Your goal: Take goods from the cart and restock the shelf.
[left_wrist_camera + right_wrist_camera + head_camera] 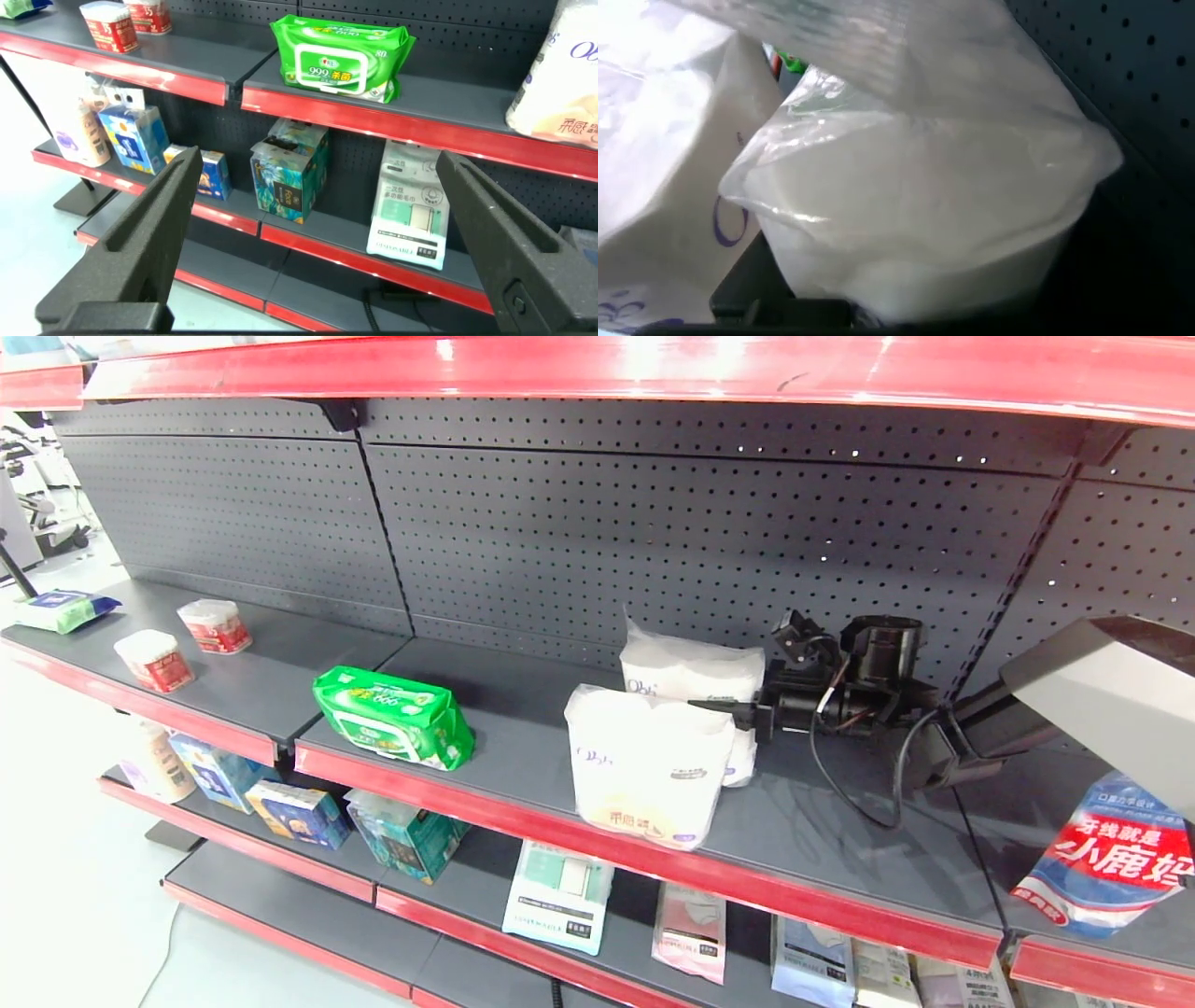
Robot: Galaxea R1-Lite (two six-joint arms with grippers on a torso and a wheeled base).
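Shelf: dark grey, red front edge. Wipes pack: green, white label. Tissue packs: white, purple print.

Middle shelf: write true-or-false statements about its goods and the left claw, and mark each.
1. The green wipes pack lies left of the front white pack and the rear white pack. True.
2. The front white pack leans on the green wipes pack. False: they stand apart.
3. The left claw is shut. False: it is open and empty.
4. Two red-and-white tubs sit on the shelf, in its left section. True.
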